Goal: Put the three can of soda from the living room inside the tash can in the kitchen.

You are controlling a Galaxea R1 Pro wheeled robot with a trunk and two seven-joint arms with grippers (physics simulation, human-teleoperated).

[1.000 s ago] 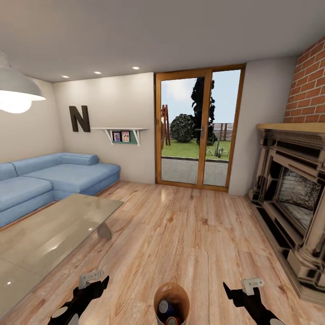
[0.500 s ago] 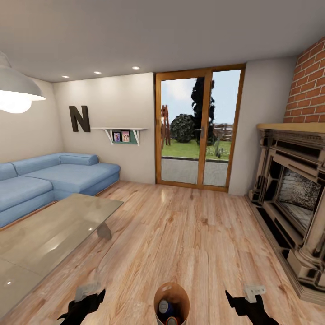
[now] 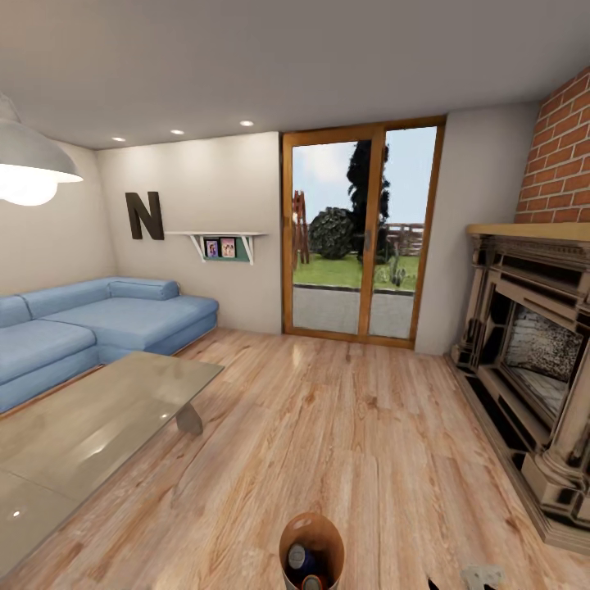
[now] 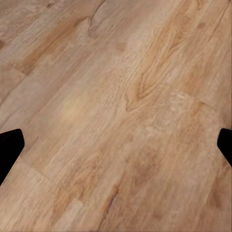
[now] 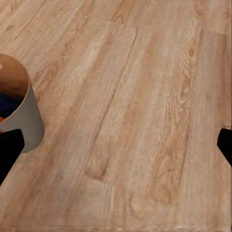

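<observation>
Both arms are dropping out of the head view since the earlier frames, with part of the right gripper (image 3: 479,575) showing at the lower edge. The trash can (image 3: 310,551) is standing on the wood floor (image 3: 344,426) ahead of the robot, holding a blue can (image 3: 300,560) and an orange can (image 3: 312,583). The left gripper (image 4: 116,145) and right gripper are both hovering over floorboards with fingers (image 4: 9,147) spread wide, gripping nothing. The glass desk (image 3: 90,426) is sitting beside the blue sofa (image 3: 98,319).
</observation>
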